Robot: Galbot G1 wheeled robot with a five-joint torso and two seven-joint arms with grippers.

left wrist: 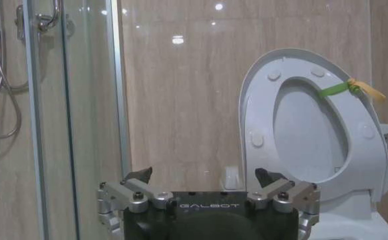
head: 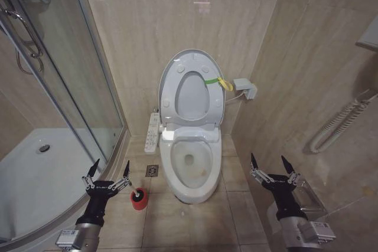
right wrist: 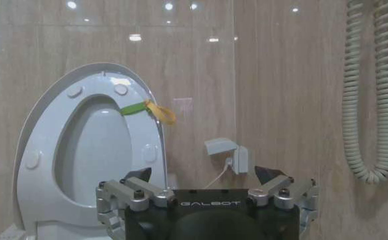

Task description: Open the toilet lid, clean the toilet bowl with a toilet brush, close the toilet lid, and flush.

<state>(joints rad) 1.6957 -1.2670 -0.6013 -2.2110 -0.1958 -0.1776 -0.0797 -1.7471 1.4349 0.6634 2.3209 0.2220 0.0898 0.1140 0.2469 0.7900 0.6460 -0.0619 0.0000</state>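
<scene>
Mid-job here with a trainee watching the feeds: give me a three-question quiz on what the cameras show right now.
1. True or false: the toilet lid is raised against the wall.
2. Which pincer is nearer the toilet brush? A) left pincer B) right pincer
3. Fill in: the toilet brush stands on the floor between the toilet bowl and the ____.

Key
1. True; lid and seat both stand upright, the bowl exposed.
2. A; it hovers just above and left of the red holder, fingers spread.
3. Shower tray.
</scene>
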